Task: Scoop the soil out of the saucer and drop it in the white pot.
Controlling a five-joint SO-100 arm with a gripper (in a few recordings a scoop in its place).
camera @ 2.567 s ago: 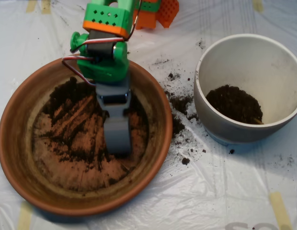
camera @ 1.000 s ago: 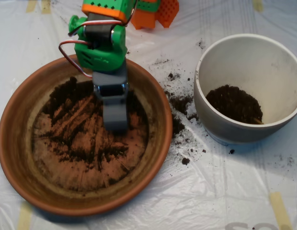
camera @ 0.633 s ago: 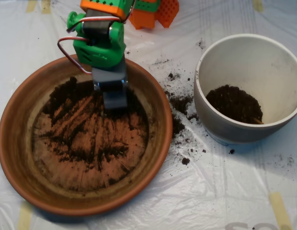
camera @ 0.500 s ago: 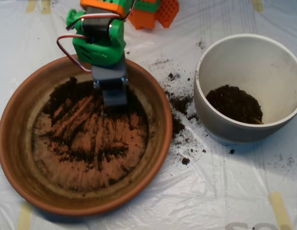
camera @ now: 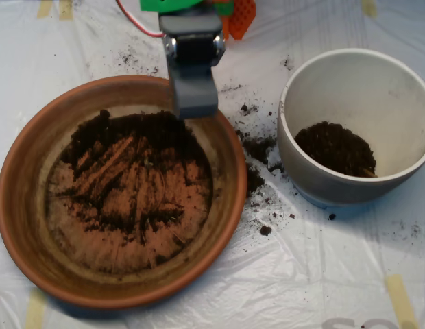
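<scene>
The terracotta saucer lies at the left, with dark soil smeared thinly over its floor and thicker along its far side. My grey scoop hangs raised over the saucer's far right rim, its tip pointing down the picture. Its shells look shut together, and what is inside them is hidden. The white pot stands at the right, apart from the scoop, with a mound of soil on its bottom.
Spilled crumbs lie on the plastic sheet between saucer and pot. More specks lie beyond the saucer's far rim. Orange printed parts sit at the top edge by the arm's base. Tape strips mark the sheet's corners.
The scoop dragged back through the soil toward the saucer's far side, then lifted and swung right, from inside the saucer to above its far right rim.
</scene>
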